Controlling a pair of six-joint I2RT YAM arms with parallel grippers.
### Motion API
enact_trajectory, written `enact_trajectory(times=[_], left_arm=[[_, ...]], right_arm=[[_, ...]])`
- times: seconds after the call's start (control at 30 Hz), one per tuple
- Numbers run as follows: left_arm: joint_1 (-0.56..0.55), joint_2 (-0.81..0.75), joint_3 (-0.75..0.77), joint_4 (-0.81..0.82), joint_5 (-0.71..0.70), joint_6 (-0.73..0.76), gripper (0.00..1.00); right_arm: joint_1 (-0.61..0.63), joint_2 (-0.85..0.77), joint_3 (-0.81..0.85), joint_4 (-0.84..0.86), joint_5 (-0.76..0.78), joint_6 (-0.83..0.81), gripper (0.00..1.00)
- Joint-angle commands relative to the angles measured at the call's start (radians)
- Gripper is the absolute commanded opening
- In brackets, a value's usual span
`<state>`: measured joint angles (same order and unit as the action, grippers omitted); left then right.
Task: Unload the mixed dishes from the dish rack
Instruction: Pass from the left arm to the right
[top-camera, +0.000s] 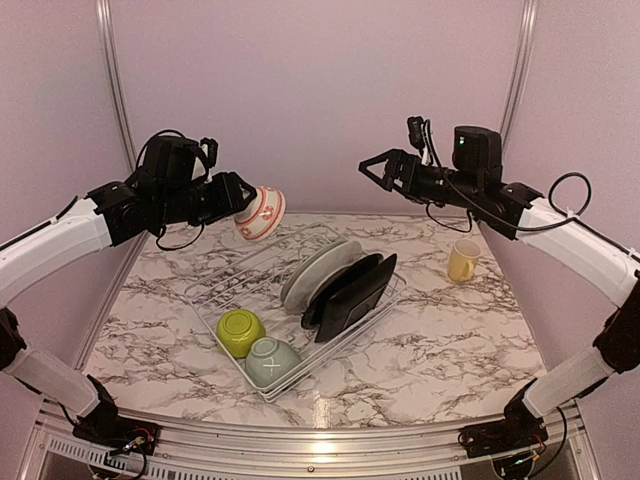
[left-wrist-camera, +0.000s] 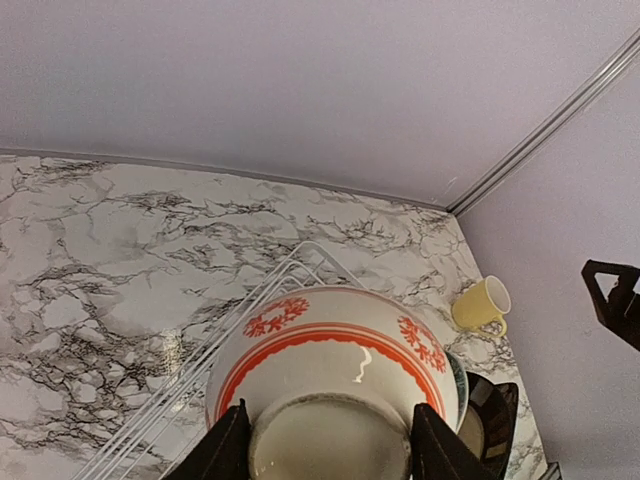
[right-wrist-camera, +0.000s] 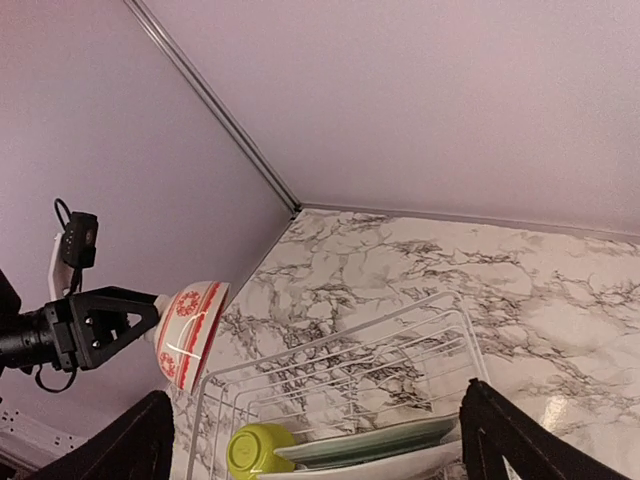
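Aloft, red-patterned bowl (top-camera: 263, 213) clamped in left pincer (top-camera: 243, 206), above dish rack (top-camera: 232, 284).

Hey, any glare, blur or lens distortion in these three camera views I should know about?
Top external: a bright reflection sits at the near edge of the table, and that edge bows, so the lens looks wide. Left wrist: a highlight on the small white red-patterned bowl, otherwise sharp. Right wrist: a soft sheen on the marble at lower right; the dish rack is in focus.
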<state>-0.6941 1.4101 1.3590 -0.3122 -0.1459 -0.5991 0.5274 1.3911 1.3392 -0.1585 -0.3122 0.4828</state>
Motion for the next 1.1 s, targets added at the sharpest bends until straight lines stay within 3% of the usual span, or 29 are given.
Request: enact_trajectory(times=[0.0, 0.33, 0.5, 0.57, 0.67, 0.9, 1.07], left_arm=[[0.015, -0.053, -0.037, 0.249, 0.093, -0.072, 0.21], [0.022, -0.082, -0.152, 0.513, 0.186, -0.182, 0.21], [0.022, -0.084, -0.205, 0.596, 0.22, -0.227, 0.2], [0.022, -0.09, -0.237, 0.639, 0.232, -0.249, 0.19], [0.022, -0.104, -0.291, 0.717, 0.245, -0.283, 0.18], [0.022, -0.121, -0.379, 0.849, 0.264, -0.321, 0.18], [0.022, -0.14, -0.408, 0.872, 0.261, -0.319, 0.19]], right_arm=[[0.081, 0.091, 0.073, 0.139, -0.123, 0.132, 0.96], [0.236, 0.298, 0.212, 0.295, -0.25, 0.245, 0.96], [0.266, 0.365, 0.248, 0.395, -0.316, 0.311, 0.9], [0.267, 0.376, 0.241, 0.445, -0.33, 0.346, 0.82], [0.267, 0.391, 0.231, 0.494, -0.341, 0.394, 0.61], [0.267, 0.404, 0.218, 0.588, -0.373, 0.466, 0.31], [0.267, 0.402, 0.231, 0.593, -0.381, 0.469, 0.0]])
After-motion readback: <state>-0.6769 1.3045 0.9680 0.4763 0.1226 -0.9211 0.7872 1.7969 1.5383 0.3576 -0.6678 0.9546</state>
